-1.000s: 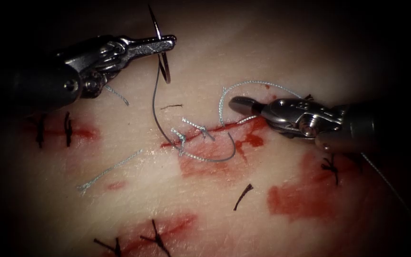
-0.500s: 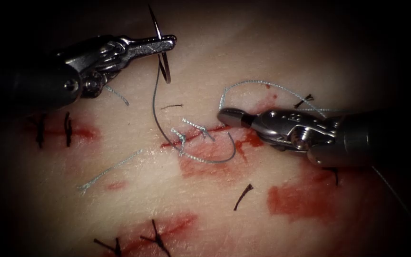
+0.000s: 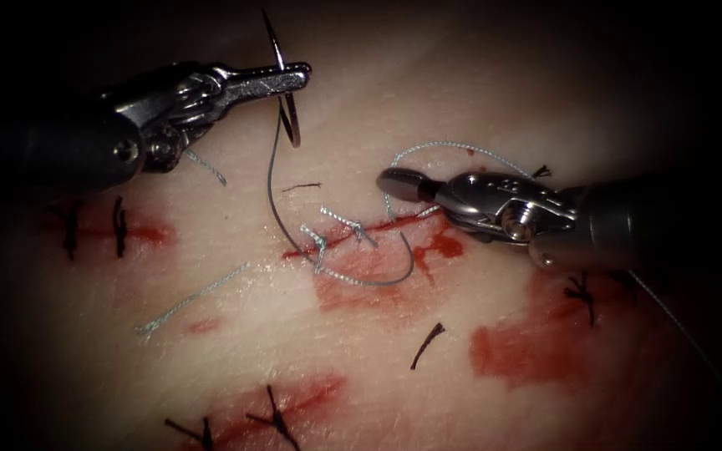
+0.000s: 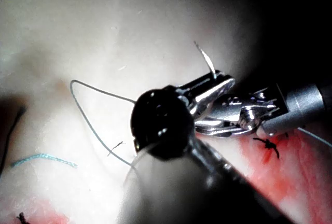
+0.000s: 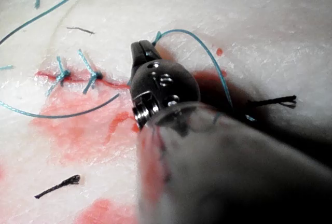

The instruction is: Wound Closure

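While the left tool (image 3: 290, 77) is gripping the needle (image 3: 284, 83) mid-curve, clear above the tissue (image 3: 236, 334), the right tool (image 3: 399, 181) is resting closed over the thread (image 3: 440, 147) by the cut (image 3: 353, 234), grasp uncertain.

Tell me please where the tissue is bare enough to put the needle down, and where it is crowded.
Free: the pale strip above the cut, between the left tool, which holds the needle near mid-curve clear of the tissue, and the right tool, shut on the thread. Also the patch beside the loose thread piece. Crowded: the cut's knots and red fluid.
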`<state>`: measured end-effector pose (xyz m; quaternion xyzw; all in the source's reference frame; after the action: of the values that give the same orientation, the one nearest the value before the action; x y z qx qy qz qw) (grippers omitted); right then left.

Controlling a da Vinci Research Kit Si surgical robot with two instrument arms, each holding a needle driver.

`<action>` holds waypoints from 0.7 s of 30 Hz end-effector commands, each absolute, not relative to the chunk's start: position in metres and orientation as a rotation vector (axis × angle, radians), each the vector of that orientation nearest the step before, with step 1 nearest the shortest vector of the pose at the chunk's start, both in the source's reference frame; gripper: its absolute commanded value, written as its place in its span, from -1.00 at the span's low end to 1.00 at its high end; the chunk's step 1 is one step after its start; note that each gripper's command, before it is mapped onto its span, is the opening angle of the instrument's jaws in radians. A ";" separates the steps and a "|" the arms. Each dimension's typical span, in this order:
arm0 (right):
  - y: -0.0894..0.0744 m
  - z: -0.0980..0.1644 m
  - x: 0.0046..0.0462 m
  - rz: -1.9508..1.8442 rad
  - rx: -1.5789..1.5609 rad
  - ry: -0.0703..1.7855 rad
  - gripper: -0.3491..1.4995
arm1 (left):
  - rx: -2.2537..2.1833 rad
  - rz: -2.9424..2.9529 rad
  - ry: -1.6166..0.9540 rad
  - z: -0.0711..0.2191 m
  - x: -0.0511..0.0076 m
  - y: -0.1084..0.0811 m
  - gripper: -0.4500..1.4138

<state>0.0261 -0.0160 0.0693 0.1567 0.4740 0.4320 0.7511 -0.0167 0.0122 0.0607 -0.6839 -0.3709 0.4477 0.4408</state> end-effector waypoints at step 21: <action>-0.017 0.073 0.0264 0.905 0.317 0.988 -1.00 | -1.693 1.117 -0.921 0.061 -0.0172 0.012 -1.00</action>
<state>0.0256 -0.0171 0.0726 0.1461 0.4545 0.4196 0.7720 -0.0168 0.0122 0.0607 -0.6820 -0.3710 0.4500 0.4413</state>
